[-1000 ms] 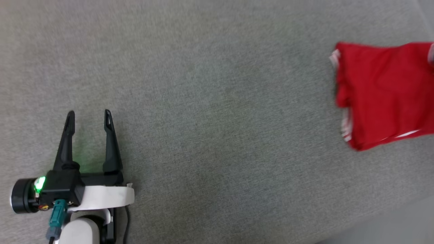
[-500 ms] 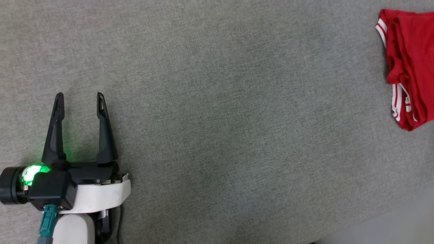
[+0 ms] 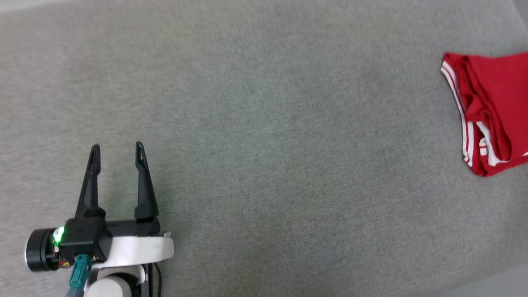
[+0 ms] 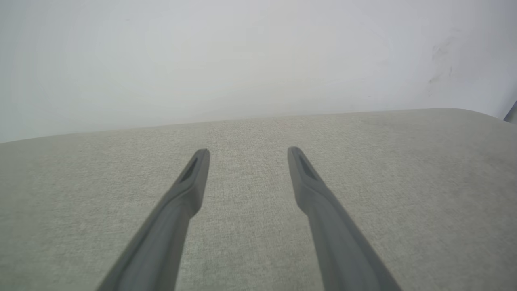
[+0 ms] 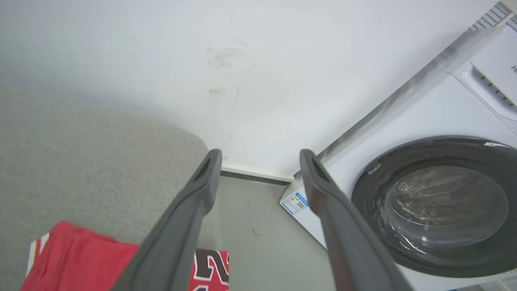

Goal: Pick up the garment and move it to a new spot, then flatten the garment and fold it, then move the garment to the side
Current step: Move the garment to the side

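Note:
The red garment (image 3: 491, 111), folded and with red-and-white striped trim, lies at the far right of the grey cushioned surface (image 3: 268, 136), cut off by the head view's right edge. In the right wrist view the garment (image 5: 76, 262) lies below and left of my fingers, with black block lettering showing near its edge. My left gripper (image 3: 118, 153) stands open at the lower left, far from the garment, nothing between its fingers. In its own view the left gripper (image 4: 248, 155) is open over bare fabric. My right gripper (image 5: 260, 159) is open and empty, raised above the garment.
A white wall (image 4: 242, 60) runs behind the grey surface. To the right of the surface, past a strip of grey floor (image 5: 258, 242), stands a white washing machine (image 5: 436, 121) with a round dark door (image 5: 440, 206).
The head view has shifted between frames, so the garment and left gripper sit at other places in it. The garment's visible part shrank toward the right edge. The left gripper stays open.

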Controlling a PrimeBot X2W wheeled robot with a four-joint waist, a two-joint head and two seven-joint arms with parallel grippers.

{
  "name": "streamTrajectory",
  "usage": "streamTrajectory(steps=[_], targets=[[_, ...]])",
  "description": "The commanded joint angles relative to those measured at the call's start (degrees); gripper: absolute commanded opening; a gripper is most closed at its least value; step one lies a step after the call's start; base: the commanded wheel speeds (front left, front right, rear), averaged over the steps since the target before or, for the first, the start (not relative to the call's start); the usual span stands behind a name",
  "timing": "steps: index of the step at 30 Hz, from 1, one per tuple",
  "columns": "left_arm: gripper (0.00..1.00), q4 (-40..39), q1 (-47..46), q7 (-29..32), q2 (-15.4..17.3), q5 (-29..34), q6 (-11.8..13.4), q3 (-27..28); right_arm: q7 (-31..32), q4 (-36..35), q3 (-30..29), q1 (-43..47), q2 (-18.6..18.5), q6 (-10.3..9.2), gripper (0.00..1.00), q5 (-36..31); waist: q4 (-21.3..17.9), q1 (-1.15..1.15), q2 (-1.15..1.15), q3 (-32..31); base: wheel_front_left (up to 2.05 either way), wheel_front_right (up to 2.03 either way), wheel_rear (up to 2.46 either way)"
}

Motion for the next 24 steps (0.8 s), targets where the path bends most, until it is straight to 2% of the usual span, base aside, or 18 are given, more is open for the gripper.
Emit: streamTrajectory(steps=[1,4,6,9,12,15,17,24], targets=[[1.0,0.06,0.75,0.15,-0.05,-0.21,0.31,-0.03,-0.65,-0.19,-0.88,-0.83,0.59,-0.06,1.0,-0.66,1.57,0.0,0.0,-2.7,0.0,0.0,0.0],[1.0,0.39,2.04,0.15,-0.27,-0.67,0.39,-0.15,-2.86,-4.15,-7.02,0.91,4.08,-0.06,1.0,-5.1,2.47,0.0,0.0,-5.16,0.0,0.0,0.0],[1.0,0.39,2.9,0.15,-0.35,-0.82,0.58,-0.22,-2.97,-12.19,-13.63,3.75,7.08,-0.06,1.0,-8.52,3.09,0.0,0.0,-6.5,0.0,0.0,0.0],[1.0,0.75,4.02,0.15,-0.48,-1.32,0.87,-0.48,-2.93,-25.7,-22.64,13.04,13.2,-0.06,1.0,-13.75,4.32,0.0,0.0,-8.57,0.0,0.0,0.0],[1.0,1.28,5.02,0.15,-0.56,-1.82,0.94,-0.83,-2.95,-37.15,-27.88,21.3,19.55,-0.06,1.0,-16.77,5.56,0.0,0.0,-10.45,0.0,0.0,0.0],[1.0,1.78,5.68,0.15,-0.58,-2.12,0.99,-1.07,-2.94,-44.35,-29.48,29.02,24.76,-0.06,1.0,-18.44,6.69,0.0,0.0,-12.0,0.0,0.0,0.0],[1.0,2.21,6.13,0.15,-0.61,-2.21,0.86,-1.19,-2.95,-46.79,-29.56,33.07,27.4,-0.05,1.0,-18.63,7.36,0.0,0.0,-13.09,0.0,0.0,0.0],[1.0,4.39,7.72,0.15,-0.64,-3.02,0.63,-1.59,-2.96,-48.68,-29.34,45.51,33.42,-0.05,1.0,-17.38,9.79,0.0,0.0,-16.97,0.0,0.0,0.0]])
